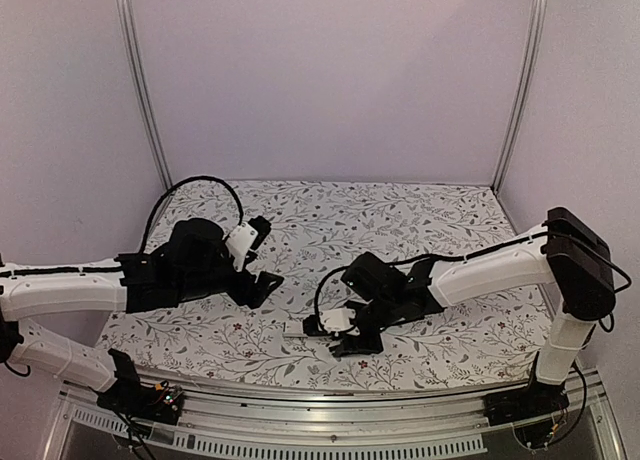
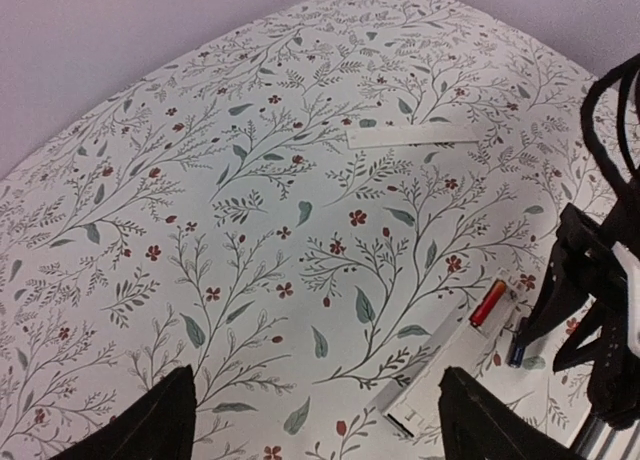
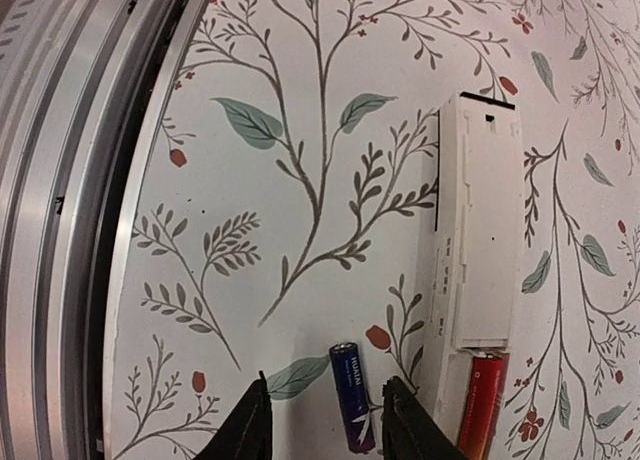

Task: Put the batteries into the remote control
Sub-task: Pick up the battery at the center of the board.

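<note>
- Straddling the dark battery [image 3: 350,395] on the worktop [image 3: 290,180], the right tool [image 3: 325,435] stands spread, gripping nothing.
- Red battery [image 3: 482,410] sits in the remote [image 3: 478,230], just beside.
- Left tool [image 2: 320,430] released, empty; a white strip [image 2: 412,135] lies beyond.

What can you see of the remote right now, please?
The remote is a slim white bar, plastic by the look of it, lying flat on the floral cloth with its back side up. The battery bay at one end is open, and a red battery lies in it. The rest of the back is plain, with small marks along one edge. A blue battery lies beside it, apart.
</note>
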